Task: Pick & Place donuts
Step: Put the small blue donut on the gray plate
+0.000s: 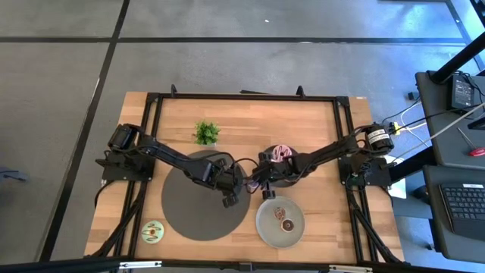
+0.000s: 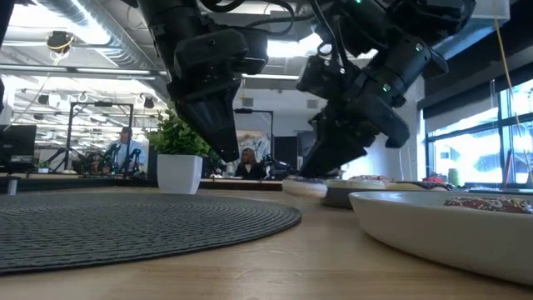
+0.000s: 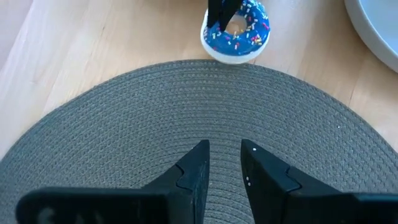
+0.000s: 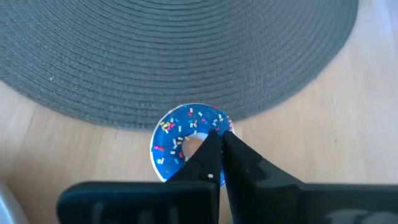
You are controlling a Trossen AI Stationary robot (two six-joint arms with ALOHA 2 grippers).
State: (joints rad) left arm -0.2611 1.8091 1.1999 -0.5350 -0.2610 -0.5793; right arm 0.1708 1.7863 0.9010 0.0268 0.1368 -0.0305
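Note:
A blue-iced donut with sprinkles on a white base is next to the edge of the round grey mat, over the bare wood. It also shows in the left wrist view, donut. My right gripper is shut on it, low over the table at the middle. My left gripper hovers over the mat, its fingers a small gap apart and holding nothing. More donuts lie on the grey plate. My right gripper pinches the blue donut's ring. One finger is in the hole and the other is outside. The fingers slant down from the table's right side. I cannot tell whether the donut rests on the wood or hangs just above it.
A pink donut sits on a dark dish behind my right gripper. A green-iced donut lies near the table's near left corner. A small potted plant stands beyond the mat. People sit in the room behind.

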